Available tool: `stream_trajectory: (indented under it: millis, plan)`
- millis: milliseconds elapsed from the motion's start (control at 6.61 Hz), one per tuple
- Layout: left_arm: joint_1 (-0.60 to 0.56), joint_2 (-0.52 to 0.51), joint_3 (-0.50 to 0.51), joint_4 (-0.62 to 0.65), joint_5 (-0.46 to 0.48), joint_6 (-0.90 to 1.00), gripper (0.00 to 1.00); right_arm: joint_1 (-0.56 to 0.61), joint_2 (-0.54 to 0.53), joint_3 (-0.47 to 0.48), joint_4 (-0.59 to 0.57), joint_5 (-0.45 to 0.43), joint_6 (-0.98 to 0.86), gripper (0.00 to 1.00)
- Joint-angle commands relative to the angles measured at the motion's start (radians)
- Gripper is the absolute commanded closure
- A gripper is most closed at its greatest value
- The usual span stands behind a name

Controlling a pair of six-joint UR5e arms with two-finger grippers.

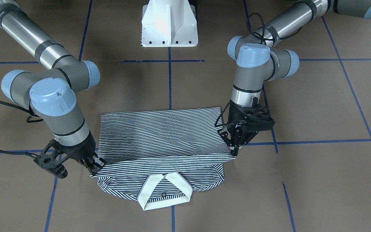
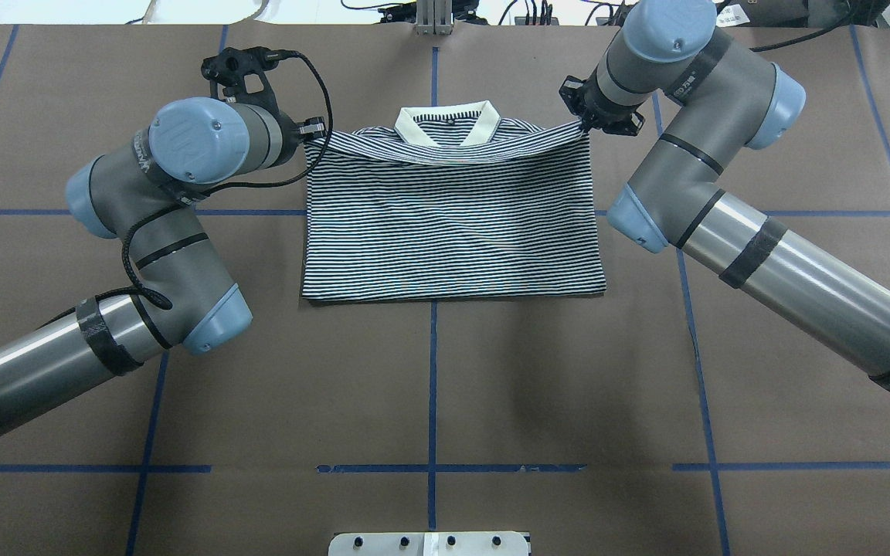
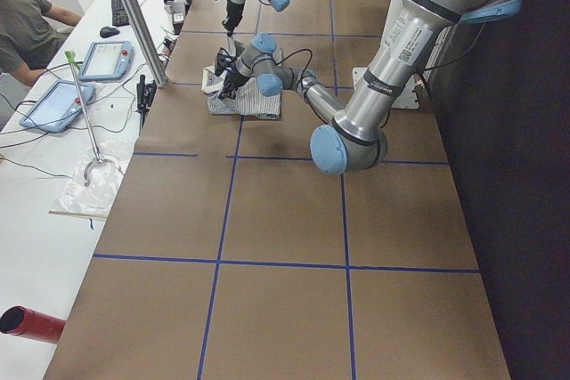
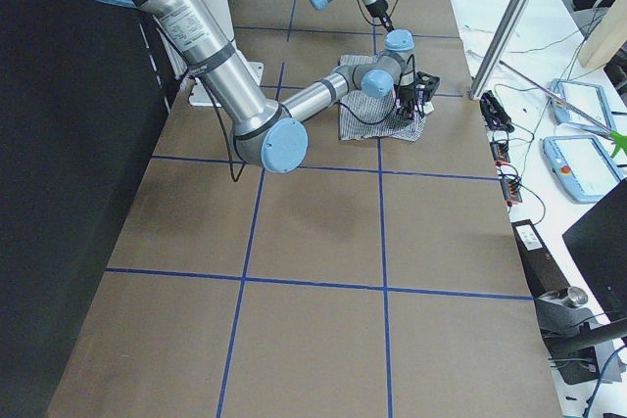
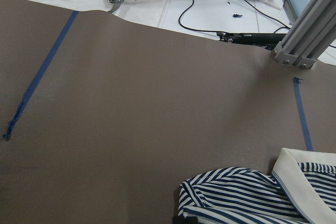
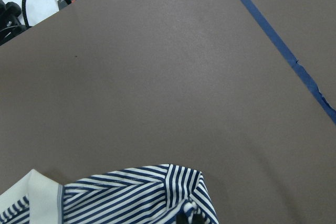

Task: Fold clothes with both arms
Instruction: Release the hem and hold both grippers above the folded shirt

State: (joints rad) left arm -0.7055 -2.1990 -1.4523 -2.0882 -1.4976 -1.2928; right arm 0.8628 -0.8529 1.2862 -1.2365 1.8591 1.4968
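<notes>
As the left gripper and right gripper pinch the shirt beside its collar, I think this fold is nearly done; next, let go.

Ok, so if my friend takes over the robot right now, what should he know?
Left gripper: shut on one corner of the polo shirt's folded-over layer.
Right gripper: shut on the opposite corner.
Where: the shirt lies mid-table, with its collar on the side away from the robot.
Done: the lower part is folded up over the body, its edge held taut between both grippers just short of the collar.
Left: lay that edge down, let go, and probably fold again.
</notes>
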Motion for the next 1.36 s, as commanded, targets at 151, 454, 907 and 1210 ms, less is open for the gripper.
stream_trajectory:
  millis: [151, 454, 907, 1210]
  plan:
    - [0.0, -0.03, 0.098, -0.059, 0.0, 0.0, 1.0, -0.028, 0.029, -0.073, 0.002, -0.059, -0.004, 1.0]
    - [0.0, -0.033, 0.11, -0.067, 0.0, 0.0, 0.89, -0.044, 0.029, -0.079, 0.002, -0.08, -0.004, 1.0]
    - [-0.003, -0.034, 0.128, -0.134, 0.0, -0.003, 0.75, -0.045, 0.029, -0.09, 0.002, -0.096, -0.004, 0.65]
    - [-0.02, -0.033, 0.124, -0.209, -0.01, -0.002, 0.74, -0.042, 0.026, -0.079, 0.002, -0.095, -0.004, 0.51]
